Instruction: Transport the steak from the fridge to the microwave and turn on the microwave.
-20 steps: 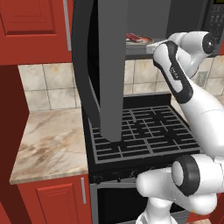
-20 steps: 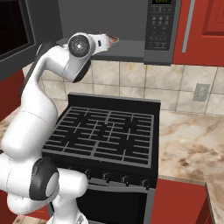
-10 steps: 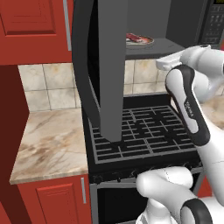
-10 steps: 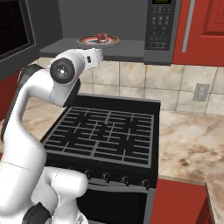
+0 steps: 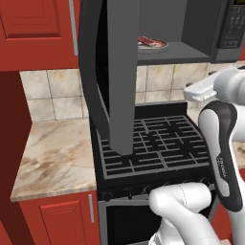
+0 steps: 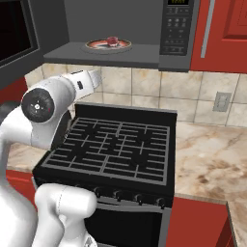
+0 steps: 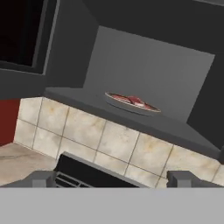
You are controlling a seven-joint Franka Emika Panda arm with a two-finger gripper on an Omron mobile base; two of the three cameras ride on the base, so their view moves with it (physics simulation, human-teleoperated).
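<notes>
Inside the microwave (image 6: 116, 29), whose door (image 5: 111, 72) hung wide open, the steak (image 6: 112, 41) lay on a round plate (image 6: 96, 47) on the cavity floor. Below and in front, above the stove (image 6: 120, 149), the gripper (image 7: 113, 179) hung released (fingers spread wide, grasping nothing), well apart from the plate.

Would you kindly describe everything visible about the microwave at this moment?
The microwave is a wide black box mounted above the stove, beside red cabinets. Its door hangs wide open, swung left. The grey cavity holds a round plate with the dark-red steak on it. A button keypad sits on its right side.
</notes>
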